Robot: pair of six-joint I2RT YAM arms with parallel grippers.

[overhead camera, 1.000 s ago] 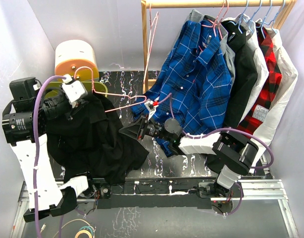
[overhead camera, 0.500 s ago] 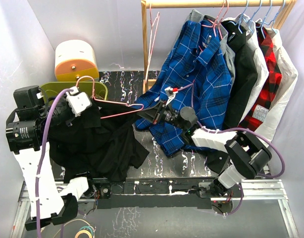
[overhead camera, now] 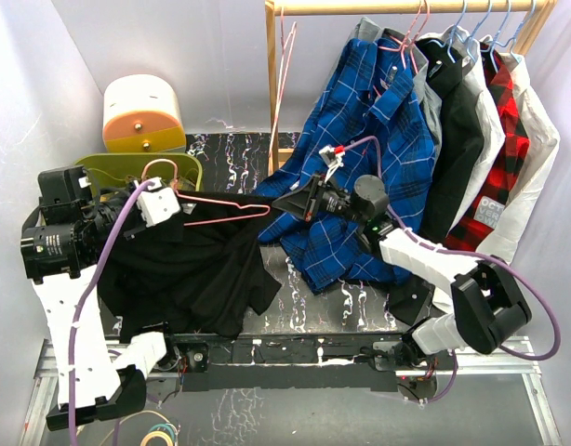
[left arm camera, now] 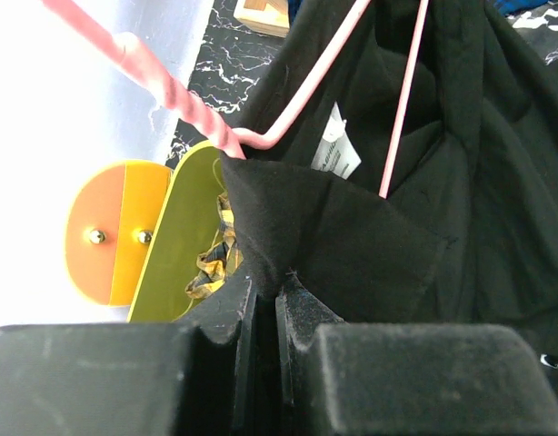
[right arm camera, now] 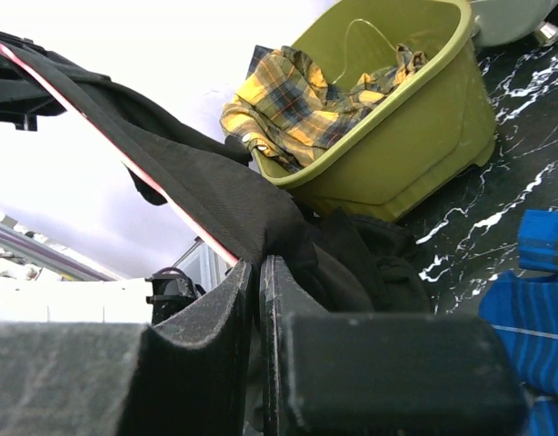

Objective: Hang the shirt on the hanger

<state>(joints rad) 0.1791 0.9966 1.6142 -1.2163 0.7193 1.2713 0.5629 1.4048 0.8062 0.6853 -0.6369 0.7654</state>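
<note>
The black shirt [overhead camera: 192,269] hangs spread between my two grippers above the table's left side. The pink hanger [overhead camera: 225,206] lies along its top edge, hook up by the left gripper. My left gripper [overhead camera: 160,203] is shut on a fold of the shirt [left arm camera: 352,236] at the collar, just below the hanger's twisted neck [left arm camera: 184,100]. A white label [left arm camera: 336,150] shows inside. My right gripper [overhead camera: 284,203] is shut on the shirt's [right arm camera: 215,191] far shoulder edge, where the pink hanger wire [right arm camera: 184,218] runs into the jaws.
A green bin [overhead camera: 141,172] with a yellow plaid shirt [right arm camera: 306,91] stands behind the left gripper, a cream and orange drum [overhead camera: 141,111] behind it. A wooden rack [overhead camera: 406,7] at the back right holds a blue plaid shirt [overhead camera: 369,158], other garments and a spare pink hanger [overhead camera: 285,56].
My right gripper has moved up and to the right, away from the left one. The left gripper has moved down. The shirt is now stretched out along the hanger.
</note>
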